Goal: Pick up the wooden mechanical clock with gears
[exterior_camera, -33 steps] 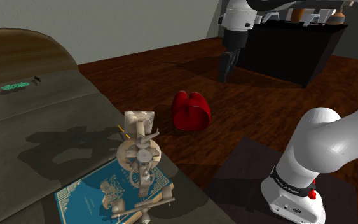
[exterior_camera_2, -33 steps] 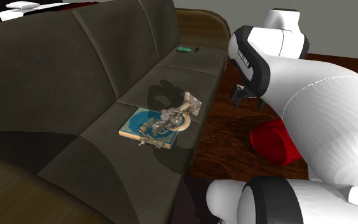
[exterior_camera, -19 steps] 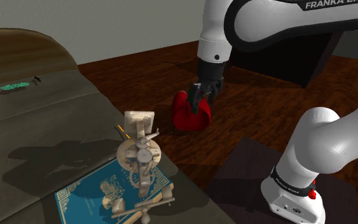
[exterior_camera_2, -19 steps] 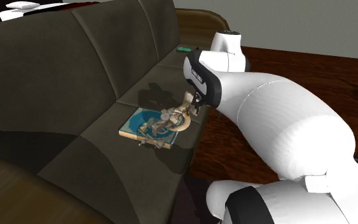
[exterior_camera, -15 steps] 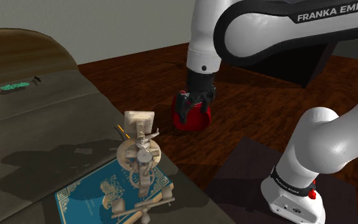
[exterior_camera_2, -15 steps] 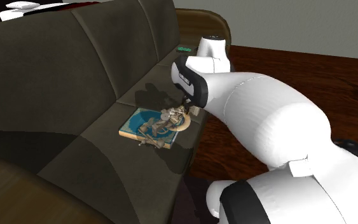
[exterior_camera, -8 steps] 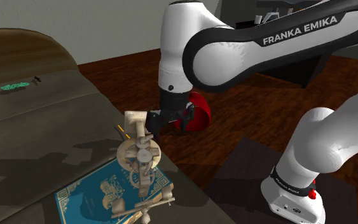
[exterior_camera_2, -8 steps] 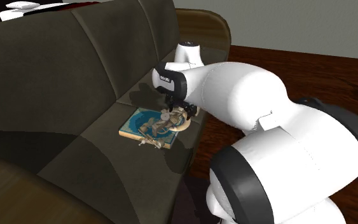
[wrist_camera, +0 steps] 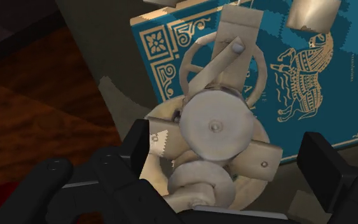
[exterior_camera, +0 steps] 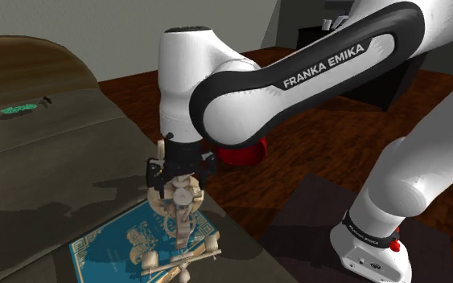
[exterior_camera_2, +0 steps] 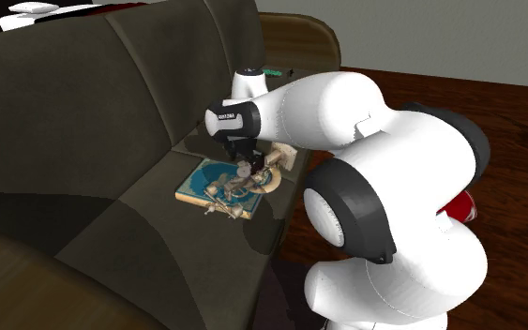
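in the shoulder view the arm's wrist covers the top of the wooden clock, and the red object on the floor to its right is mostly hidden behind the arm. the fingers stand spread on either side of the clock's upper gears; contact is hard to judge. a small green item lies far left on the dark sofa. the clock stands on a blue patterned book at the seat's near edge. dark wood floor lies to the right.

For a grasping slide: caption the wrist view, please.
Open black gripper straddles the pale wooden gear clock, which stands on a teal patterned book.
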{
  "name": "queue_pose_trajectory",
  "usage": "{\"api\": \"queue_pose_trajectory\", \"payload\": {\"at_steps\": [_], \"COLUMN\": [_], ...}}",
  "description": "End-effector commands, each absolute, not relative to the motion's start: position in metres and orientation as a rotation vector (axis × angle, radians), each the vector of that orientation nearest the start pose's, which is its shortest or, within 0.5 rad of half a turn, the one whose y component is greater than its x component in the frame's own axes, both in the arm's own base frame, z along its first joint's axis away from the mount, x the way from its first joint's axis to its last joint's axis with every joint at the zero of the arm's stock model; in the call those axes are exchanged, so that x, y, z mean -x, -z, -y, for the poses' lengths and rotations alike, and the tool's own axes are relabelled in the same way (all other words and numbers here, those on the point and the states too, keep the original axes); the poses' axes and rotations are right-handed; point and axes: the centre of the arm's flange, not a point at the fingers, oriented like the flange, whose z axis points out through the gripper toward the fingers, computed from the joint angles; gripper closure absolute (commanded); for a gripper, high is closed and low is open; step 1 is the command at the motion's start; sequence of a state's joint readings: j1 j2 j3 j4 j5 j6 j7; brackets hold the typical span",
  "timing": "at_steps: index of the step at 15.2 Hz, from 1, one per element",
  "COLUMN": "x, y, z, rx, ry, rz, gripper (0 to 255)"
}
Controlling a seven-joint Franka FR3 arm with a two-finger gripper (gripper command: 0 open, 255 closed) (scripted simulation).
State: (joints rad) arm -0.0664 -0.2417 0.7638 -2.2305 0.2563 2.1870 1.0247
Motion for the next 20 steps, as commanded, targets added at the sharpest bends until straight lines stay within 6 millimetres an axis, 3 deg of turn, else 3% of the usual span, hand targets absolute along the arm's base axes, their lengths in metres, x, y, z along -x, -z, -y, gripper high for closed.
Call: {"api": "queue_pose_trajectory", "payload": {"at_steps": [1,6,8,9,18,20], "x": [-0.376,-0.376,-0.376,-0.376,-0.376,-0.376], "y": [-0.448,-0.419,-0.419,-0.419,-0.419,-0.429], "z": [-0.344,-0.344,-0.344,-0.345,-0.344,-0.344], "rx": [2.913,2.913,2.913,2.914,2.913,2.913], "ry": [0.081,0.081,0.081,0.081,0.081,0.081], "rz": [-0.7,-0.7,-0.7,-0.7,-0.7,-0.7], "gripper": [0,0,0,255,255,255]}}
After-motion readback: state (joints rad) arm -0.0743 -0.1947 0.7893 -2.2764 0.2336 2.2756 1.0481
